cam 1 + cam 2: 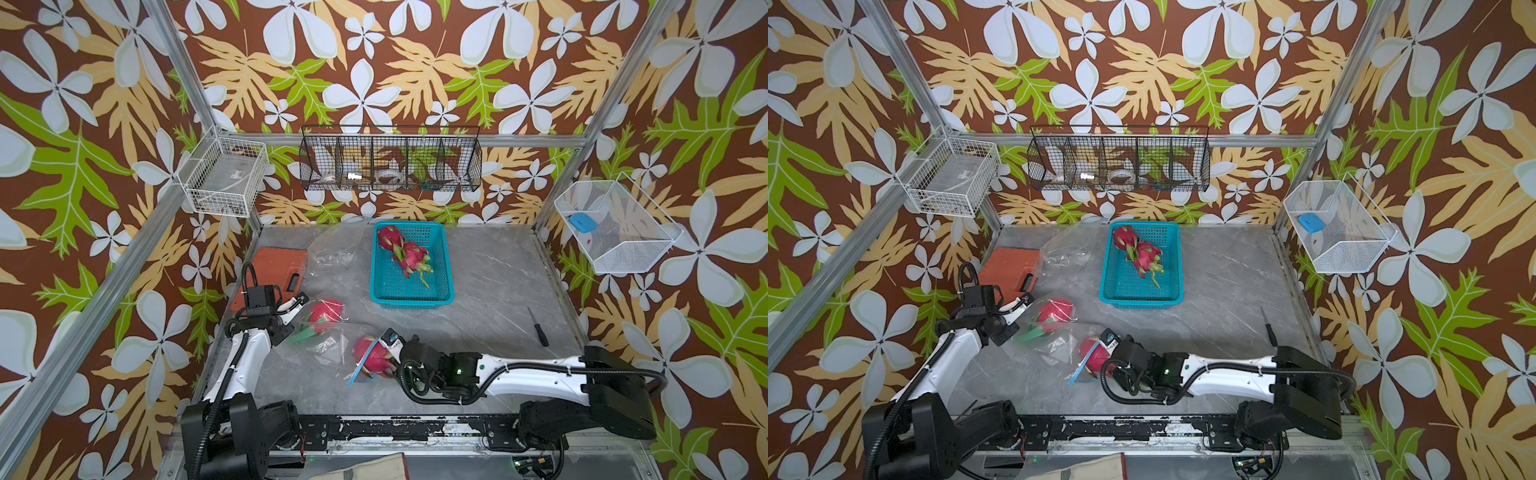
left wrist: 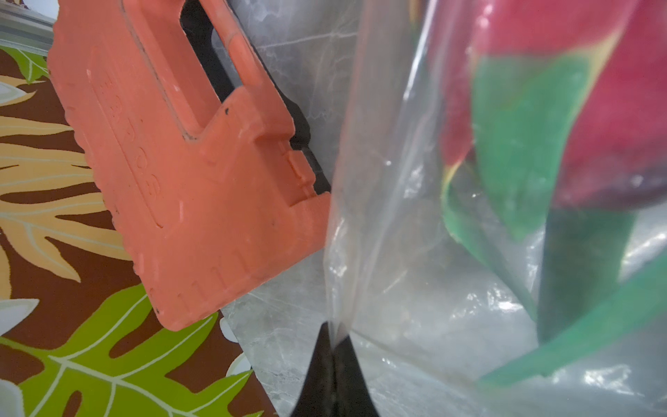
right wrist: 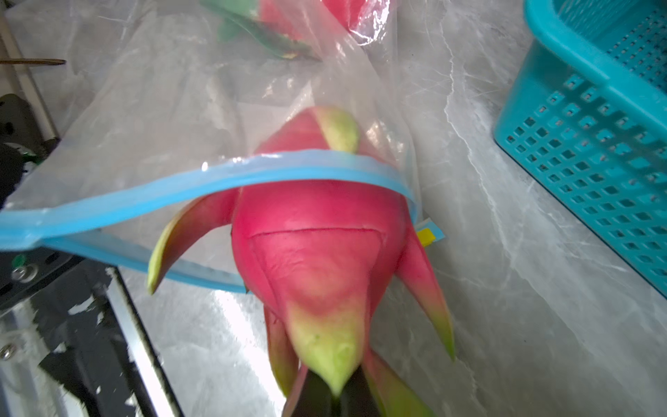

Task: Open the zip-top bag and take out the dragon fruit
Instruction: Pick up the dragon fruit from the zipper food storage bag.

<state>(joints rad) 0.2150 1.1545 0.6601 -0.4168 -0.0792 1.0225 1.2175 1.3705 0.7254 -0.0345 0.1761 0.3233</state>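
Already two dragon fruits sit in the teal basket in both top views; the left wrist view shows the left gripper pinching the zip-top bag around a red fruit; the right wrist view shows the right gripper clamping a third fruit halfway out of the bag's mouth (two remain, I judge).

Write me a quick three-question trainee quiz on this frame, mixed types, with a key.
1. How many dragon fruits lie in the teal basket?
2. True or false: the right gripper is shut on a green-tipped scale of the half-out dragon fruit at the mouth of the zip-top bag.
3. The left gripper pinches: A) the orange case, B) the bag's clear film, C) the screwdriver.
Key: 1) two; 2) true; 3) B.
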